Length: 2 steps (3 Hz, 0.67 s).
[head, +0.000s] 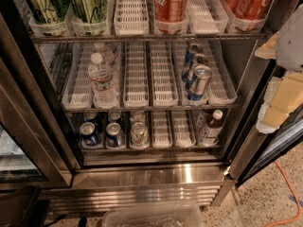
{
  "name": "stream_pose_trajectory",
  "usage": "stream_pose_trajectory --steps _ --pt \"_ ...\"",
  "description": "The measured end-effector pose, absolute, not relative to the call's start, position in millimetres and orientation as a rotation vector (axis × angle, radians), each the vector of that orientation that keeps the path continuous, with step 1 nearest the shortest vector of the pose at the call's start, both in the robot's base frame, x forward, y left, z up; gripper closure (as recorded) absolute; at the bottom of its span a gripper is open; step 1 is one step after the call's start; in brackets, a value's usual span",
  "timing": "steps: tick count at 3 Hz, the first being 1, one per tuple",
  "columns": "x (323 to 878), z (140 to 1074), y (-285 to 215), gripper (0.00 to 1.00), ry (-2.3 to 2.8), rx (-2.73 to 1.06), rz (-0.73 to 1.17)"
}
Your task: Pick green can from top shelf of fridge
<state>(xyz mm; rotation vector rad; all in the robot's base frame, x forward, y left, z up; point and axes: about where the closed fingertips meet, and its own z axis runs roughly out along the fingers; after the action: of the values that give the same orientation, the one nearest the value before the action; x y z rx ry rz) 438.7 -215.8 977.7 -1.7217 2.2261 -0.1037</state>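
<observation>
The fridge (151, 171) stands open in front of me. Two green cans stand in the left lanes of the top shelf (142, 37), one at the far left (40, 4) and one beside it (90, 1). Their tops are cut off by the frame. My gripper (277, 91) is at the right edge, in front of the fridge's right side. It shows as white and beige parts, well to the right of the green cans and lower than them. It holds nothing that I can see.
Red cola cans (170, 1) stand on the right of the top shelf. Water bottles (102, 79) and blue-silver cans (196, 77) stand in two lanes of the middle rack. Cans (115, 134) and a bottle (210, 126) sit on the lowest. The glass door (28, 141) is at left. A clear bin (151, 216) and an orange cable (289, 197) lie on the floor.
</observation>
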Motion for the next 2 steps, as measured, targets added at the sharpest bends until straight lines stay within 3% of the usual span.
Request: stream_pose_trajectory --steps 2 --pt "430.6 981.7 -180.8 0.00 2.120 -1.758 -0.041"
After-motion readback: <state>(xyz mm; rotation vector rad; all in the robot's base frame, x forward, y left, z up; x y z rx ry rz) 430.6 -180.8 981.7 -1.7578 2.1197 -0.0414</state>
